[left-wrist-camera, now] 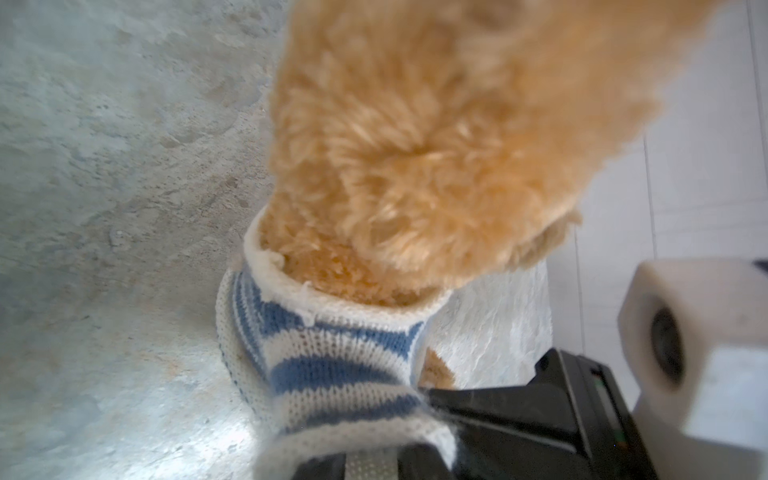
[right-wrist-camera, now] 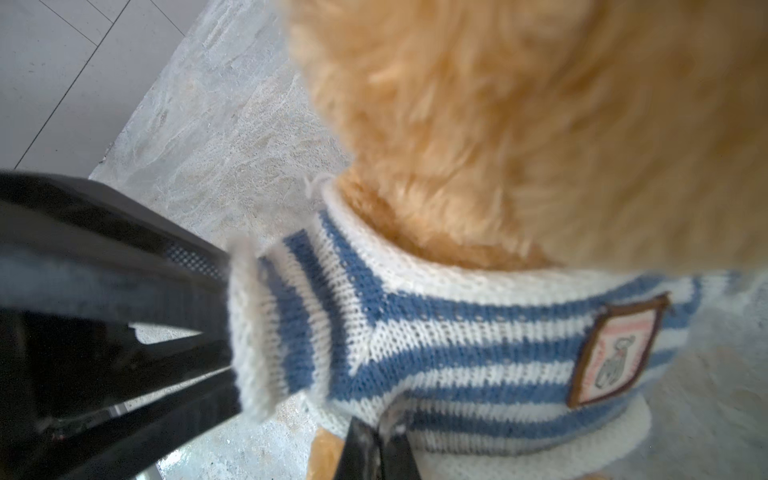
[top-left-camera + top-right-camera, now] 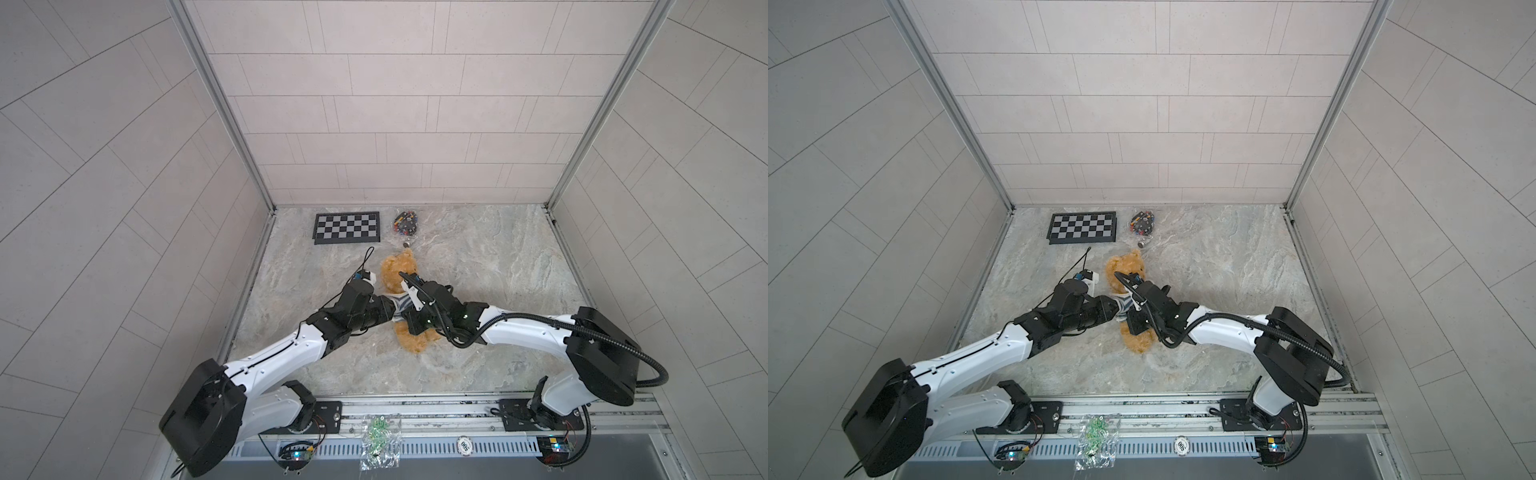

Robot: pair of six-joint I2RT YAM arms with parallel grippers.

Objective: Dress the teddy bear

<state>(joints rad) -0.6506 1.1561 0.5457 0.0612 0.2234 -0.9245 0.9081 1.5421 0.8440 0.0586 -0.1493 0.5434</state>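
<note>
Jaws of the right gripper (image 2: 380, 432) are pressed together on the underarm of a blue-and-white striped shirt (image 2: 457, 353), and the knit puckers where they pinch. The left gripper (image 2: 214, 336) comes in from the opposite side. Its two black jaws stand a narrow gap apart, and their tips are buried in the white sleeve cuff (image 2: 257, 332). Whether they grip anything inside it cannot be told.

The shirt sits on the torso of the teddy bear (image 3: 399, 270), with the collar round the neck and a small brown-edged patch (image 2: 615, 357) on the chest. Fluffy golden fur fills much of both wrist views.

In both top views the bear lies on the grey marbled tabletop (image 3: 498, 270), near the middle and slightly toward the left edge. Its head points at the far edge and its legs toward the front edge, and both grippers meet over its body.

A black-and-white checkerboard (image 3: 347, 227) lies flat by the far edge, toward the far left corner. Just beside it is a clear bag of small coloured parts (image 3: 405, 222), near the bear's head. Another clear bag with green bits (image 3: 380, 440) rests on the metal rail (image 3: 457, 409) along the front edge.
</note>
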